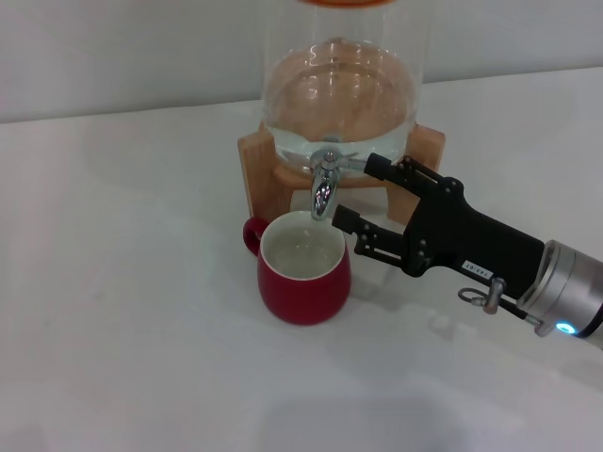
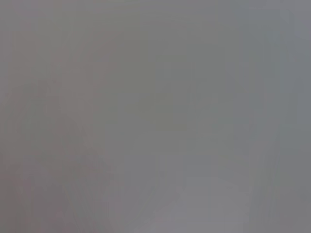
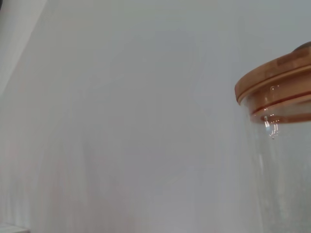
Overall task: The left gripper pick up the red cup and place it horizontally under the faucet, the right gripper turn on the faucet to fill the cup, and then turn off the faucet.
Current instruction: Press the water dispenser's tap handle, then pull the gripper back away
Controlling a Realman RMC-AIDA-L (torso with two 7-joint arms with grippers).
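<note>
The red cup [image 1: 303, 273] stands upright on the white table, its handle toward the left, with its white inside directly below the spout of the faucet [image 1: 323, 186]. The faucet sticks out from the clear glass dispenser [image 1: 339, 89] on its wooden stand [image 1: 256, 168]. My right gripper [image 1: 359, 194] is just right of the faucet and open. One fingertip is level with the faucet's top and the other is just off the cup's rim. Nothing sits between its fingers. The left gripper is out of view; the left wrist view shows only plain grey.
The right arm's black body and silver cylinder [image 1: 565, 287] reach in from the lower right. The dispenser's wooden lid [image 3: 277, 77] and glass wall show in the right wrist view. White table [image 1: 122, 282] spreads left of and in front of the cup.
</note>
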